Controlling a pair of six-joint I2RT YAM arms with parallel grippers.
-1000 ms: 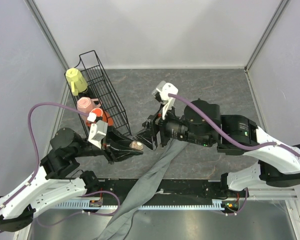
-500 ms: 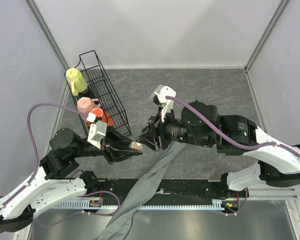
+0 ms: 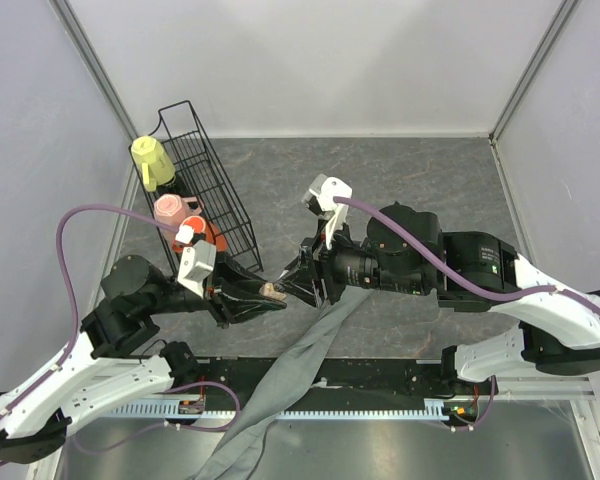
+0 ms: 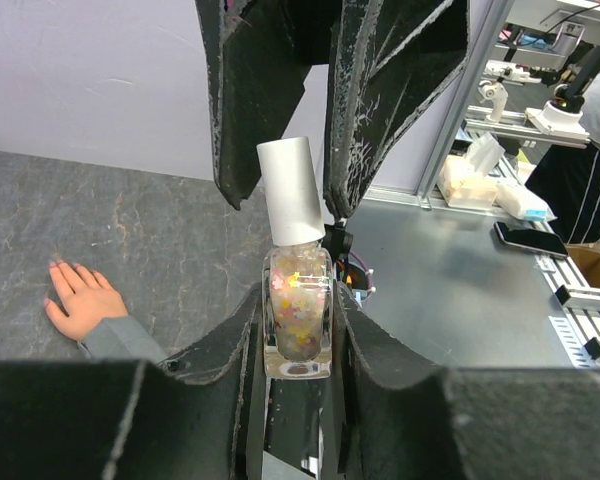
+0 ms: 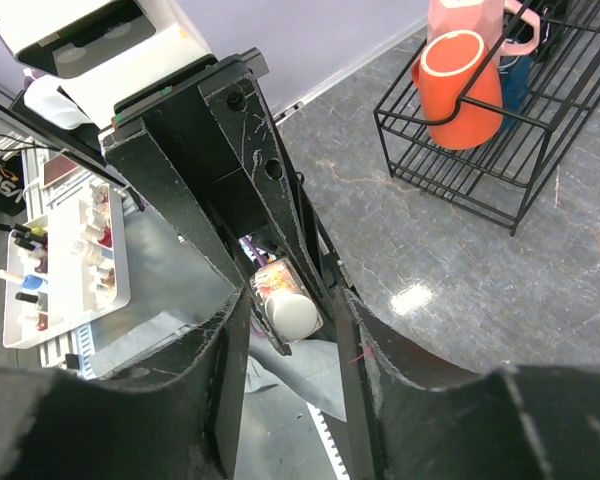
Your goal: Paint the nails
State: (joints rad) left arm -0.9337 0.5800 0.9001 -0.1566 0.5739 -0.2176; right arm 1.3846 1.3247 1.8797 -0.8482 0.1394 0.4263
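Left gripper (image 3: 264, 294): fingers clamped on the glass body of a nail polish bottle (image 4: 298, 325), one on each side, holding it on its side above the table (image 3: 410, 180). The bottle is clear with flecked contents and has a white cap (image 4: 288, 190), which is seated on it. Right gripper (image 5: 293, 302): lowered over the bottle from the opposite side, with its fingers either side of the cap. The left wrist view shows a sliver of daylight on one side of the cap and near contact on the other, so whether the fingers actually pinch the cap cannot be determined. Mannequin hand (image 4: 80, 298): lying flat and palm down on the grey table, fingers spread, well apart from both grippers. The nails (image 4: 55, 268) are at its fingertips (too small in this view to judge any colour). Grey sleeve (image 3: 300, 370): runs from the wrist across the table and over the near edge between the arm bases; overhead, its upper end passes beneath the right arm. Black wire rack (image 3: 215, 190): stands at the table's left side, carrying a yellow cup (image 3: 152, 162), a pink cup (image 3: 170, 208) and an orange cup (image 5: 465, 90).
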